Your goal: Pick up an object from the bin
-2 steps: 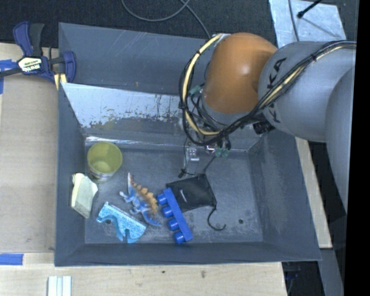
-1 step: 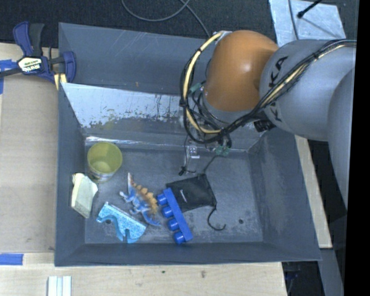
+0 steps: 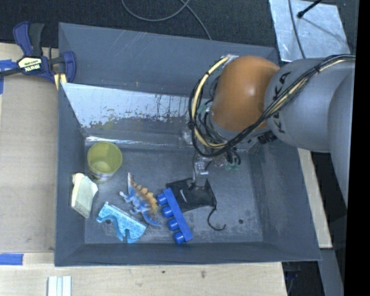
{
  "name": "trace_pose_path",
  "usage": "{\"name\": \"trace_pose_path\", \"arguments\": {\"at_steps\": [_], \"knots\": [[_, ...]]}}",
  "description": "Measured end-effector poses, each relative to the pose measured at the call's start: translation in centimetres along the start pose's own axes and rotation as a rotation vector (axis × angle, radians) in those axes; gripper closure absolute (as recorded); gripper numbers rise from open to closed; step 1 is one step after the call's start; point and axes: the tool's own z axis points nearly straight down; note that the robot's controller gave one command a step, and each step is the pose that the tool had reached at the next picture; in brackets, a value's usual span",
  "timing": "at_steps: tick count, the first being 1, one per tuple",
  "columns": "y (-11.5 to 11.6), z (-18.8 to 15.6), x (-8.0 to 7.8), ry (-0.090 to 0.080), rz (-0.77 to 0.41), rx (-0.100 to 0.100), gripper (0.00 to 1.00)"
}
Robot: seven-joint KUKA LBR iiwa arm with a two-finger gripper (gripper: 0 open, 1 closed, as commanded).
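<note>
Camera view. Arm enters from the right; the claw [image 3: 197, 181] hangs low over the middle of the bin [image 3: 275, 198] floor, directly above a flat black object [image 3: 191, 199]. Contact between claw and black object: cannot tell. Whether the claw is apart or together: cannot tell.

Black object lies flat at floor centre. Its long axis runs roughly left to right, the right end slightly nearer the front wall. A thin black cord [image 3: 215, 223] curls off that right end.

Blue studded block [image 3: 174, 216] touches the black object's left edge. Its long axis is diagonal, from upper left to lower right, with the lower end near the front wall.

Left of the block is a loose group: small blue-and-orange toy [image 3: 139, 200], light-blue flat piece [image 3: 122, 221], pale yellow piece [image 3: 83, 194]. A yellow-green cup [image 3: 104, 158] sits behind these, opening upward.
</note>
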Motion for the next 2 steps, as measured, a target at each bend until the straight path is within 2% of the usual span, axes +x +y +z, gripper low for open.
{"name": "trace_pose_path", "arguments": {"at_steps": [1,2], "knots": [[-1.46,0.76,0.49,0.003,-0.013,0.000,0.00],[-2.01,0.39,1.12,-0.003,-0.150,0.001,0.00]]}}
